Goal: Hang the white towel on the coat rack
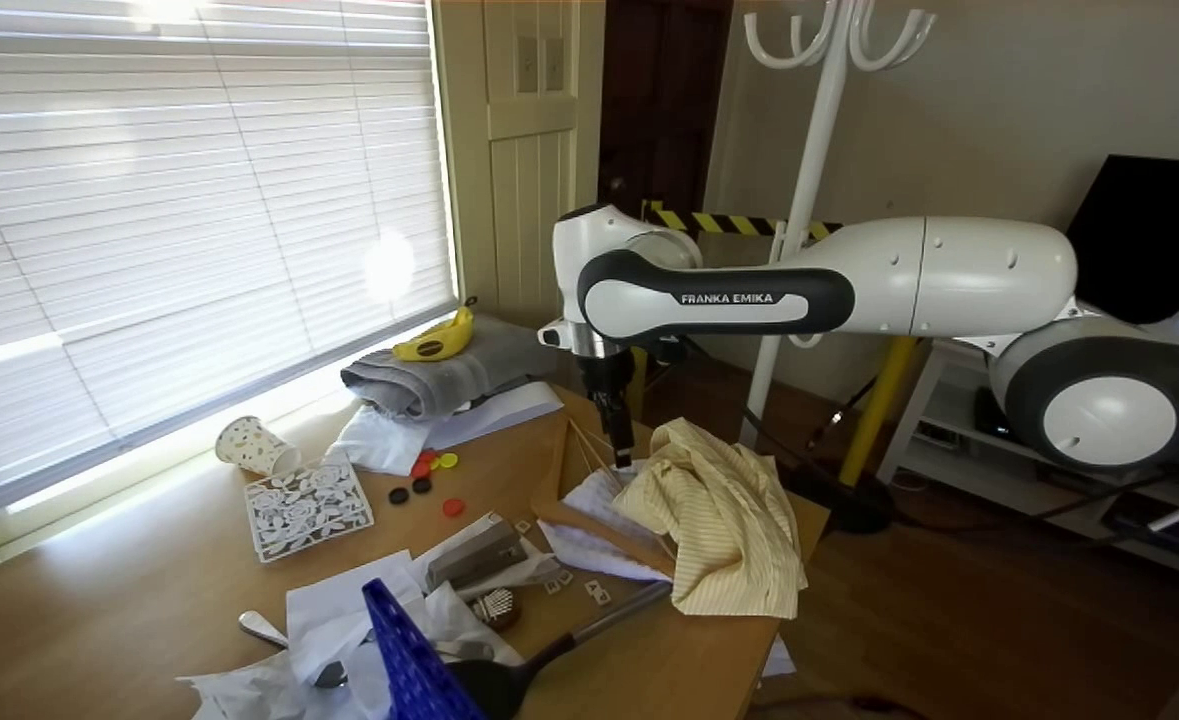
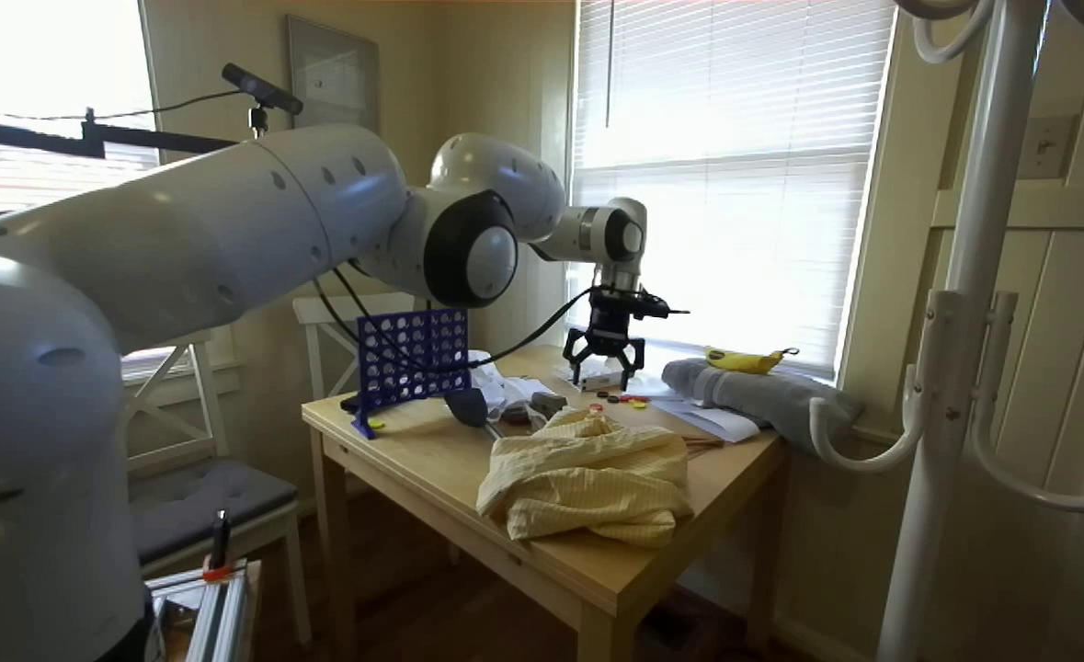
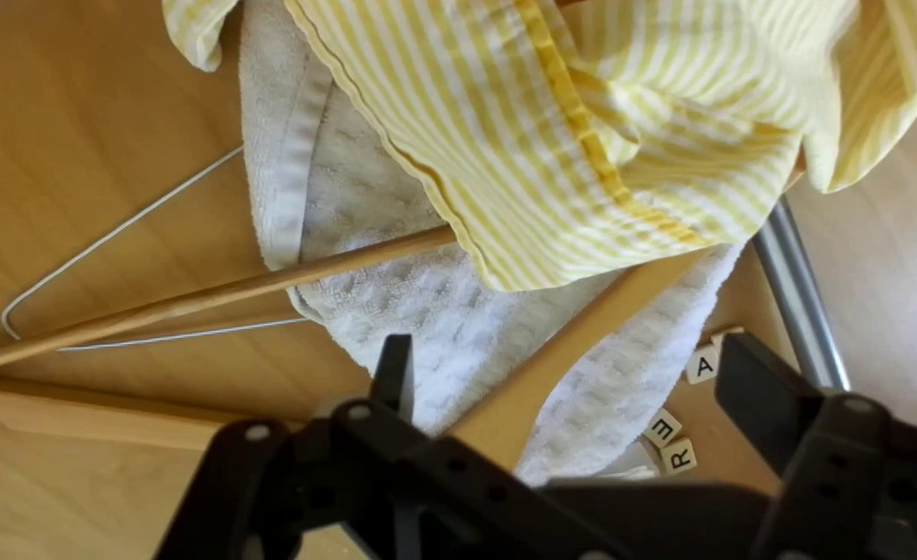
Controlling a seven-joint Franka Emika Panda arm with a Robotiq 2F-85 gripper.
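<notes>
Currently, my hand [image 3: 571,373] is spread wide: the two fingers stand well apart and hold nothing. In the wrist view they are at the bottom, one left of the middle, one toward the right. The white towel [image 3: 442,311] lies on the table [image 3: 92,117], above the fingers in the frame and also in the gap between them. Its visible part runs slantwise, from the upper left toward the lower middle, while my fingers are set apart from left to right. So I judge that a grip across the lower part is the nearest for me. How far below my fingertips it is, I cannot tell. The wooden hanger [image 3: 621,303] makes it less simple: one arm passes over the towel in this gap, so closing might catch wood too.

As for its look, the towel is whitish, a little grey in the shade, with a dimpled weave and a smooth band near the left edge. The yellow striped cloth [image 3: 505,155] covers its upper right. The coat rack [image 1: 819,140], right of the middle in an exterior view, stands well apart from the towel.
</notes>
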